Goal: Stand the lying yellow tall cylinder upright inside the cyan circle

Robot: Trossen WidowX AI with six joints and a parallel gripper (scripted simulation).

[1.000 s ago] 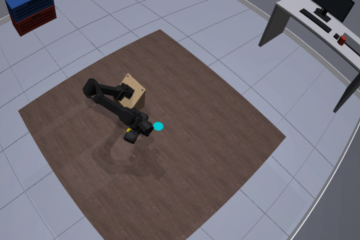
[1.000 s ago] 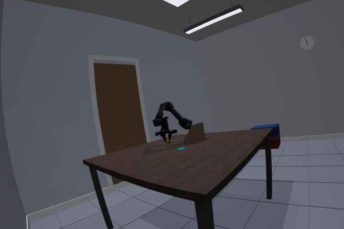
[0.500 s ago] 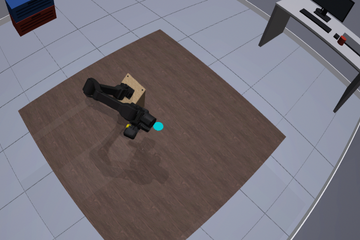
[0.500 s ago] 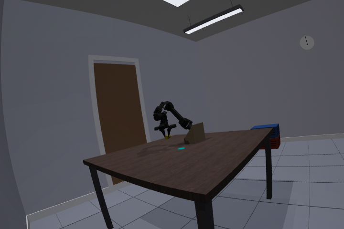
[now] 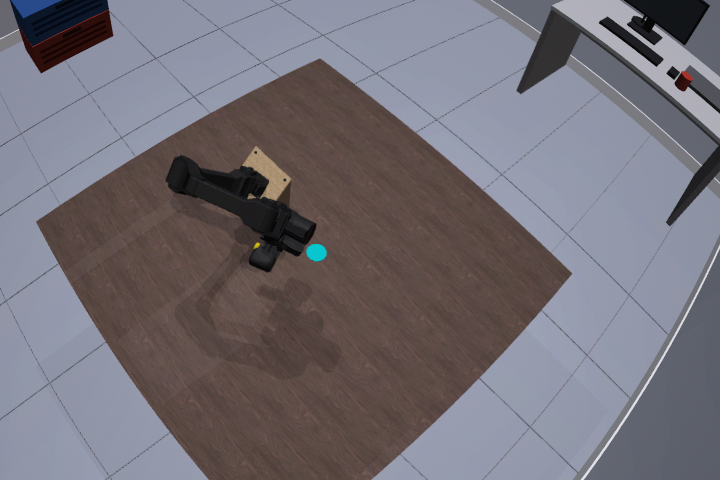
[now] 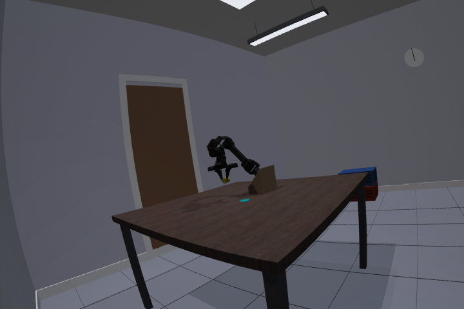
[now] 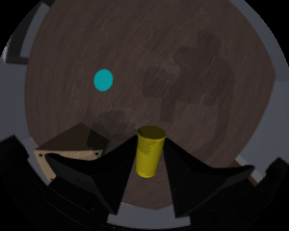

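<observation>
The yellow tall cylinder (image 5: pixel 256 245) (image 6: pixel 225 180) (image 7: pixel 148 153) is held in the air above the table, between the two black fingers. In the wrist view its dark end faces up the picture and its body runs down between the fingers. In the top view only a small bit of it shows beside the gripper. My gripper (image 6: pixel 224 179) (image 7: pixel 150 140) is shut on it. The cyan circle (image 5: pixel 316 252) (image 6: pixel 244 199) (image 7: pixel 103 80) lies flat on the table with nothing on it, to the right of the gripper in the top view and lower than it in the exterior view.
The wooden table (image 5: pixel 406 237) (image 6: pixel 276 218) carries the arm's light wooden base block (image 5: pixel 270 169) (image 6: pixel 267 178) (image 7: pixel 69 152), close behind the circle in the exterior view. The arm's shadow falls on the table. A desk (image 5: pixel 644 84) and stacked crates (image 5: pixel 69 39) stand away from the table.
</observation>
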